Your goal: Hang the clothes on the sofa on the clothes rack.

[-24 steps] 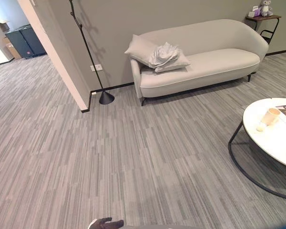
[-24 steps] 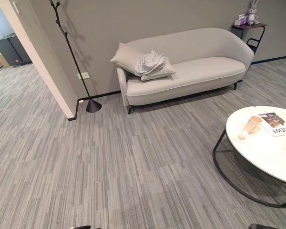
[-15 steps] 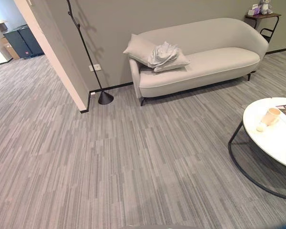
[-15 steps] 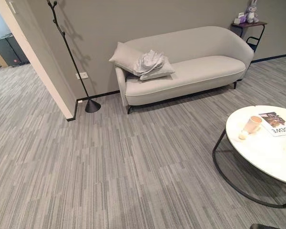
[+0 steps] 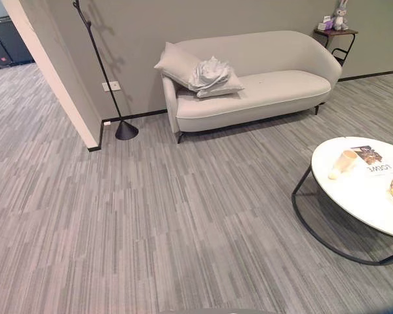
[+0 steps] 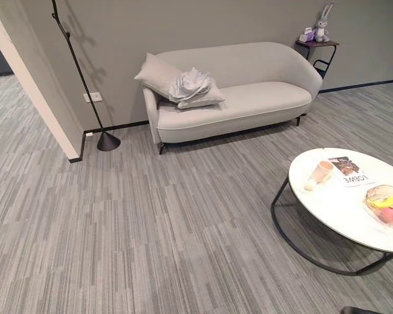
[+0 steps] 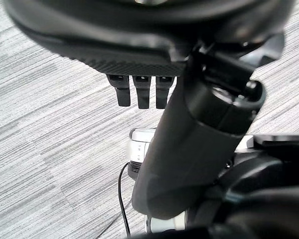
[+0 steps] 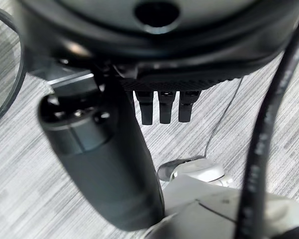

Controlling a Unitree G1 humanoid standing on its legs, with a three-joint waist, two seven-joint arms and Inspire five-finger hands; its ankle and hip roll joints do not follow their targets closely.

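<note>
A crumpled pale grey garment (image 5: 209, 70) lies on a cushion (image 5: 173, 62) at the left end of the light sofa (image 5: 268, 85), across the carpet from me. Left of the sofa, by the wall, the clothes rack (image 5: 101, 65) rises as a thin black pole from a cone base (image 5: 126, 131). My left hand (image 7: 189, 149) hangs over the carpet with straight fingers (image 7: 139, 92) and holds nothing. My right hand (image 8: 99, 169) hangs the same way, its fingers (image 8: 162, 107) straight and empty. Both are far from the sofa.
A round white table (image 5: 360, 196) on a black ring frame stands at the right, with a cup (image 5: 344, 160), a magazine (image 5: 372, 157) and a glass bowl of fruit (image 6: 386, 206). A wall corner (image 5: 52, 72) juts out left of the rack. A small side table (image 5: 337, 33) stands past the sofa's right end.
The whole picture has slid left, so the camera has turned right and more of the round table shows. My left hand has left the bottom edge of the left eye view.
</note>
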